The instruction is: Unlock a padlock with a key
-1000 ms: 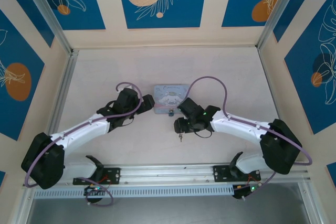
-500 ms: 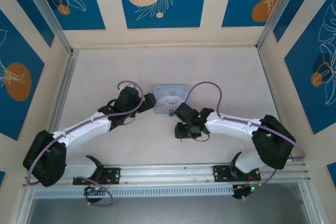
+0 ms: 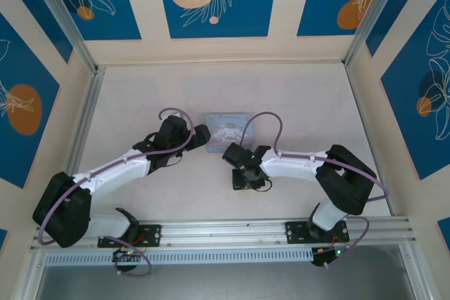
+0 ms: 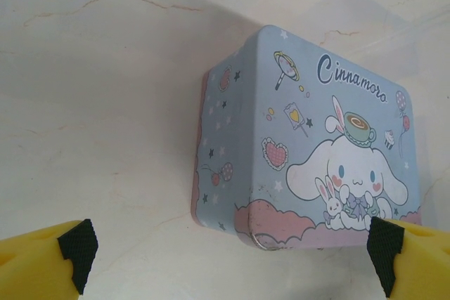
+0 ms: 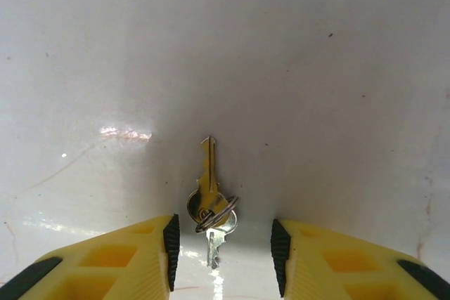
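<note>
While the pale tabletop (image 5: 337,68) is being viewed from the right wrist, the key (image 5: 206,173) is being shown lying flat on it. Its blade is pointing toward the far side and its head is threaded on a small ring (image 5: 223,210). What looks like a second key (image 5: 213,247) is hanging off the same ring toward the near side, though that part is being brightly lit amid glare and cannot be told for sure.

The right end effector (image 5: 221,240) is being held low over the tabletop with its jaws partly open. One yellow finger (image 5: 151,251) is being set to the left of the ring and the other to the right, and nothing is being gripped. The dark pads are standing just clear of the metal.

In the overhead view this end effector is being seen just on the near side of the pale blue tin (image 4: 309,138). The left end effector (image 4: 230,249) is being held spread to its widest and empty. It is at the tin's left end, with the tin lying just beyond its fingertips.
</note>
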Action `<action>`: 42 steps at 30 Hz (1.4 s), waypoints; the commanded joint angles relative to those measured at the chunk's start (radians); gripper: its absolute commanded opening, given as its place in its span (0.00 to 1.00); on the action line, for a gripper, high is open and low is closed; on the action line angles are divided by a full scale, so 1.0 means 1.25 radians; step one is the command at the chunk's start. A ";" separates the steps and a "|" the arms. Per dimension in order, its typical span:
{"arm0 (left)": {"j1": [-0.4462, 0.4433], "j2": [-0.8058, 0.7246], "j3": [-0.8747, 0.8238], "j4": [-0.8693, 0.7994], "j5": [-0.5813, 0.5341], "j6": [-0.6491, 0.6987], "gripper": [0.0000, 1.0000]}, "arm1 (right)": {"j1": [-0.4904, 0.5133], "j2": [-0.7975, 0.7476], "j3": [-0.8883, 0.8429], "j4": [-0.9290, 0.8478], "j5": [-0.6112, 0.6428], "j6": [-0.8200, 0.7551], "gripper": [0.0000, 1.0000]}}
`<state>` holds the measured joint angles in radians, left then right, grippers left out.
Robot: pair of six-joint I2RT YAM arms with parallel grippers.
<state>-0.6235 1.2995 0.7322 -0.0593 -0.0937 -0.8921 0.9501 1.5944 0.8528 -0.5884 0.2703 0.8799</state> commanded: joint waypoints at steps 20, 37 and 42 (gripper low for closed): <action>0.006 0.016 0.006 0.033 0.024 -0.007 1.00 | 0.006 -0.022 0.012 0.038 0.057 0.041 0.39; 0.006 0.020 0.014 0.033 0.026 -0.008 1.00 | 0.010 0.032 -0.008 0.052 0.046 0.054 0.34; 0.006 0.024 0.018 0.030 0.027 -0.006 1.00 | 0.015 0.007 -0.030 0.053 0.046 0.062 0.27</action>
<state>-0.6228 1.3197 0.7322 -0.0330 -0.0784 -0.8925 0.9565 1.6028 0.8543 -0.5362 0.3386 0.9276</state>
